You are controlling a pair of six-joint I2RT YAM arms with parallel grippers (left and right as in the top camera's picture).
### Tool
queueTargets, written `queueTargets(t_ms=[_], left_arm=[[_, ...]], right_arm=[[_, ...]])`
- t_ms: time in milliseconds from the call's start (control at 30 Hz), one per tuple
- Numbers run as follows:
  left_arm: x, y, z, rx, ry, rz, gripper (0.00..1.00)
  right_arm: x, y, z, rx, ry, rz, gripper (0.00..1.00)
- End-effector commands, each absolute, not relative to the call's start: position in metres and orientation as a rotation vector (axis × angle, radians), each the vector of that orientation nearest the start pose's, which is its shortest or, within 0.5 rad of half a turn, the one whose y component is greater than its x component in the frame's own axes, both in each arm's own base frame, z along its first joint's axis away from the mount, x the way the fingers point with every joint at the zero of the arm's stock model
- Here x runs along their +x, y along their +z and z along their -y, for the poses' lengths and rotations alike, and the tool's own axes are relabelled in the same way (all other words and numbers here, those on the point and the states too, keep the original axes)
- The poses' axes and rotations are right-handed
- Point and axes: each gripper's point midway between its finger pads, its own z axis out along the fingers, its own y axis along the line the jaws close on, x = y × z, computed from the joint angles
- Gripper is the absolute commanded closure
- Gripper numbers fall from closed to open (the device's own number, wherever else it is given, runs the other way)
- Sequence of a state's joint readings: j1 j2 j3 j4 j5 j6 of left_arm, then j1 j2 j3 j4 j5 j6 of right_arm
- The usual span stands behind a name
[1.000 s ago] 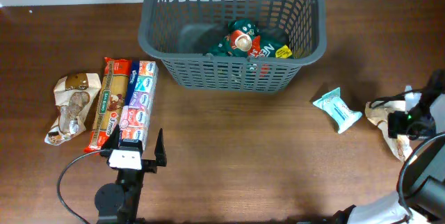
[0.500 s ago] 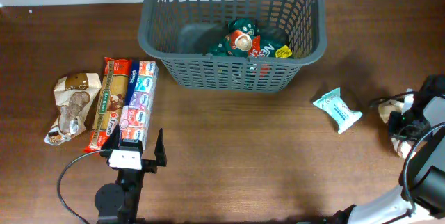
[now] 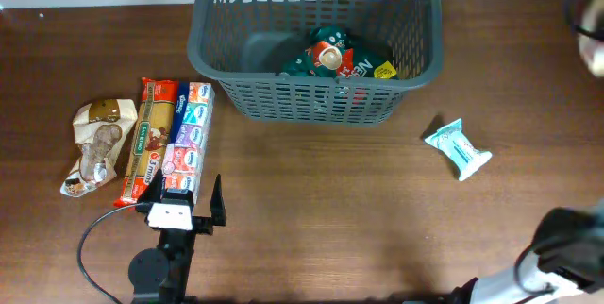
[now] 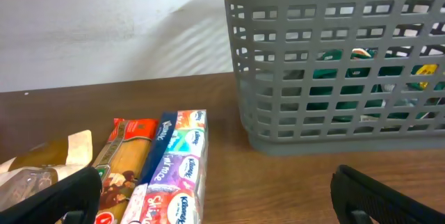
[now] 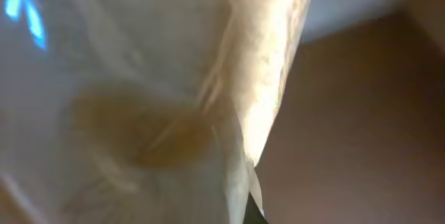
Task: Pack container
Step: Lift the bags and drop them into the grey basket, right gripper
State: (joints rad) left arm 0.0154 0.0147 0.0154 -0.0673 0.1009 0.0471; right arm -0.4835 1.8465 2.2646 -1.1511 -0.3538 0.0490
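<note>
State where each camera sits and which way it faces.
Overhead: above the table, looking down on the container and left gripper.
Left wrist: low over the table, facing the container's side and tissue pack; own fingers at bottom corners.
Right wrist: close against a pale crinkled packet; no fingers visible.
Shared: overhead and left wrist both show the container and tissue pack.

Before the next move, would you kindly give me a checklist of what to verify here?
1. Room in the grey basket: ok; only a green packet lies inside.
2. Left pincer open and empty: ok.
3. Right pincer's hold on the cream packet: cannot tell; the packet fills the right wrist view and the fingers are hidden.
4. Right arm on a free path to the basket: ok; overhead shows nothing in between.
5. Everything packed: not ok; pasta packet, Kleenex pack, cookie bag and light blue packet lie on the table.
</note>
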Motion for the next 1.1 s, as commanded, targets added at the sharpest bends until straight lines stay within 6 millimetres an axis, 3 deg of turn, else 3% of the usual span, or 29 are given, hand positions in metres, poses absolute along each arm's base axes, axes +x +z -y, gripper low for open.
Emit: queueTargets(t_ms=[0, 67, 167, 267, 367, 533, 667, 833, 967, 1000, 1033, 1067], left_arm=[[0.246, 0.160, 0.012, 0.091, -0.032, -1.634, 0.01], [0.246, 0.160, 0.012, 0.092, -0.032, -1.634, 0.01], [0.246, 0.160, 0.012, 0.091, -0.032, -1.634, 0.01], [0.246, 0.160, 0.012, 0.091, -0.032, -1.633, 0.01], [0.246, 0.160, 0.012, 0.091, -0.032, -1.633, 0.01], [0.246, 0.160, 0.012, 0.091, -0.032, -1.634, 0.01], [0.246, 0.160, 0.012, 0.091, -0.032, -1.634, 0.01], [0.246, 0.160, 0.012, 0.091, -0.032, -1.634, 0.01], [0.246, 0.160, 0.012, 0.092, -0.032, -1.634, 0.01], [0.246, 0.160, 0.012, 0.091, -0.032, -1.634, 0.01], [0.246, 0.160, 0.012, 0.092, -0.032, -1.634, 0.01], [0.246, 0.160, 0.012, 0.091, -0.032, -1.634, 0.01]], right_arm=[[0.432, 0.458, 0.007, -0.166, 0.329, -2.049, 0.96], [0.430, 0.466, -0.048, -0.366, 0.284, -2.011, 0.96], [0.432, 0.459, -0.117, -0.571, 0.208, -1.973, 0.97], [0.444, 0.439, -0.182, -0.756, 0.167, -1.933, 0.96], [0.468, 0.405, -0.225, -0.883, 0.106, -1.913, 0.96], [0.519, 0.341, -0.264, -0.929, 0.087, -1.935, 0.96], [0.544, 0.290, -0.279, -0.914, 0.127, -2.000, 0.96], [0.555, 0.245, -0.286, -0.871, 0.172, -2.097, 0.97], [0.556, 0.223, -0.289, -0.863, 0.189, -2.150, 0.94], [0.556, 0.220, -0.289, -0.865, 0.188, -2.158, 0.76], [0.555, 0.219, -0.289, -0.869, 0.189, -2.162, 0.50], [0.554, 0.219, -0.290, -0.870, 0.190, -2.162, 0.34]])
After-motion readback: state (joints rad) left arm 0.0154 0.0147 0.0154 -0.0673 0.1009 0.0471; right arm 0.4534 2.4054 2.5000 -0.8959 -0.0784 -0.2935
